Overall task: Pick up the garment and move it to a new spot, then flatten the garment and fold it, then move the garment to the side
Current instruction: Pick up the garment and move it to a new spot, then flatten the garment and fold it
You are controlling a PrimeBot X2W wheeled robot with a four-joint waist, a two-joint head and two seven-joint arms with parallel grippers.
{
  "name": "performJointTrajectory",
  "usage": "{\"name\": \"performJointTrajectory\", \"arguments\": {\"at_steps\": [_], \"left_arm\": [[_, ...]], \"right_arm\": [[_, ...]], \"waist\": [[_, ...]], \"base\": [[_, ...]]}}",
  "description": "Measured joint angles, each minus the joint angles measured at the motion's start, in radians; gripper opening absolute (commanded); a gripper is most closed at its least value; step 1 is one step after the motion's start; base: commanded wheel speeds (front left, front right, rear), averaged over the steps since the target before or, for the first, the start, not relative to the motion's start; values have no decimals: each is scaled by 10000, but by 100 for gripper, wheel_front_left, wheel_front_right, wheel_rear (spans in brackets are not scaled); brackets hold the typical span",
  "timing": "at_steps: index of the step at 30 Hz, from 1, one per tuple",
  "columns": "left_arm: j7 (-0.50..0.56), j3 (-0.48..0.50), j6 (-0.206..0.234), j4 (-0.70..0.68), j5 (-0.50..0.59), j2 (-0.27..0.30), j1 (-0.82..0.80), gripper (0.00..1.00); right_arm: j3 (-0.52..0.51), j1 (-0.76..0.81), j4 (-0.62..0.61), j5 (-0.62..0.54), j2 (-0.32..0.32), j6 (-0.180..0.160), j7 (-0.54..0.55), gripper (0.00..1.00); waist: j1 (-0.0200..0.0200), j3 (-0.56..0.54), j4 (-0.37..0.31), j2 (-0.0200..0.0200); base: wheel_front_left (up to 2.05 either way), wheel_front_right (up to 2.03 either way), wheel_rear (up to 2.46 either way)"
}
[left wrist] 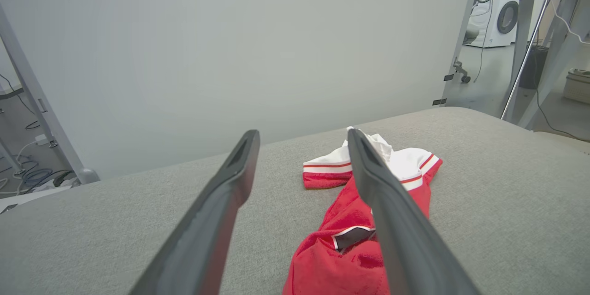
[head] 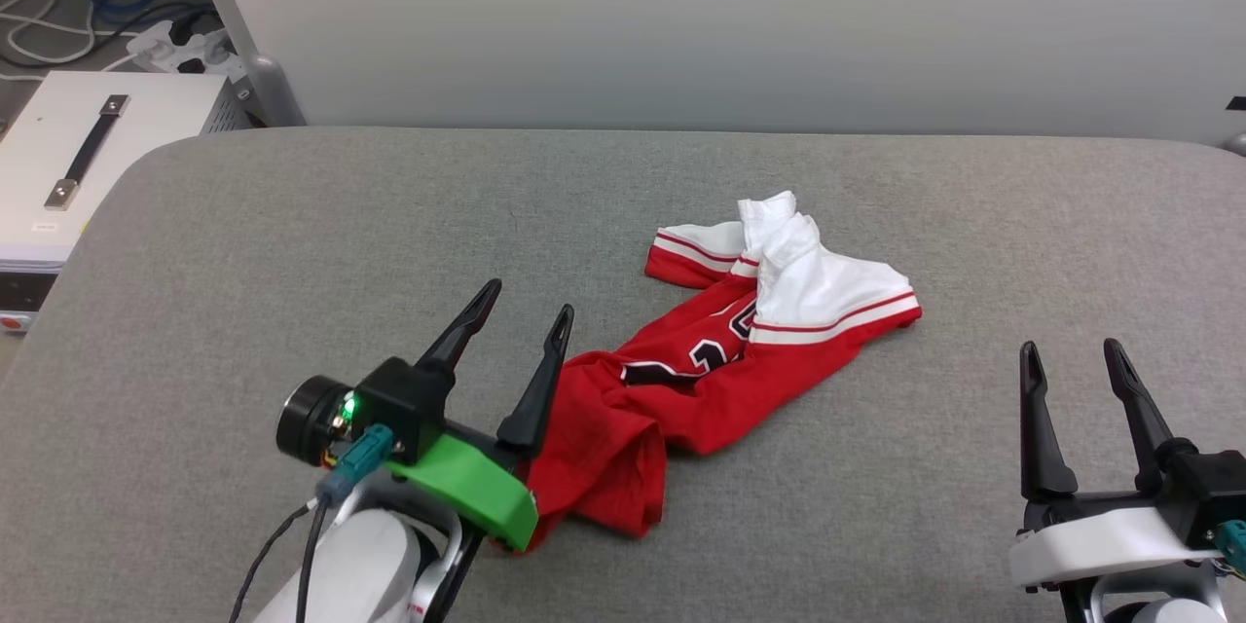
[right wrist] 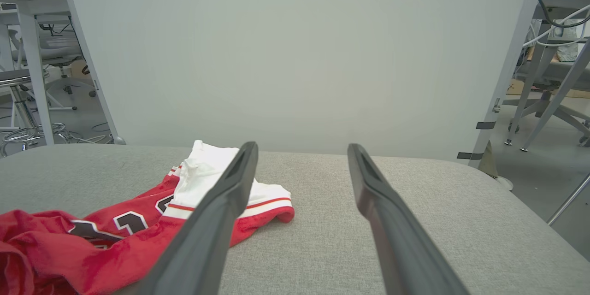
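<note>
The garment [head: 720,360], a red jersey with white sleeves and black lettering, lies crumpled on the grey table [head: 292,234], stretching from the centre down towards the lower left. My left gripper [head: 531,300] stands open just left of the garment's red lower end, with nothing between its fingers; its right finger [head: 540,384] is well above the table. In the left wrist view the garment [left wrist: 350,239] lies under and beyond the right finger [left wrist: 392,221]. My right gripper [head: 1071,350] is open and empty at the lower right, apart from the garment [right wrist: 138,235].
A white box with a black handle [head: 88,156] sits off the table's left edge, with cables and a power strip [head: 175,44] behind it. A pale wall panel [head: 681,19] stands along the table's far edge. Desks and chairs [right wrist: 553,78] stand to the right.
</note>
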Motion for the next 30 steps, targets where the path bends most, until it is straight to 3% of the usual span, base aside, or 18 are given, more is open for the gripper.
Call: {"name": "performJointTrajectory", "arguments": {"at_steps": [7, 20, 22, 30], "left_arm": [[2, 1267, 33, -1009, 1099, -372, 1481, 100], [2, 2654, -878, -955, 2268, -1425, 2109, 100], [2, 2755, -1024, -894, 2414, -1567, 2109, 100], [2, 3053, -1438, -754, 2723, -2224, 2077, 100]], "right_arm": [[59, 27, 4, 2, 0, 0, 0, 100], [460, 128, 349, -219, -4, 0, 19, 100], [817, 70, 562, -251, -50, 0, 587, 100], [2782, -1684, 825, 909, -1789, 0, 5158, 100]], "waist": [[0, -54, 67, 0], [0, 54, 327, 0], [0, 113, 414, 0], [0, 541, 976, 0]], "base": [[0, 0, 0], [0, 0, 0], [0, 0, 0], [0, 0, 0]]}}
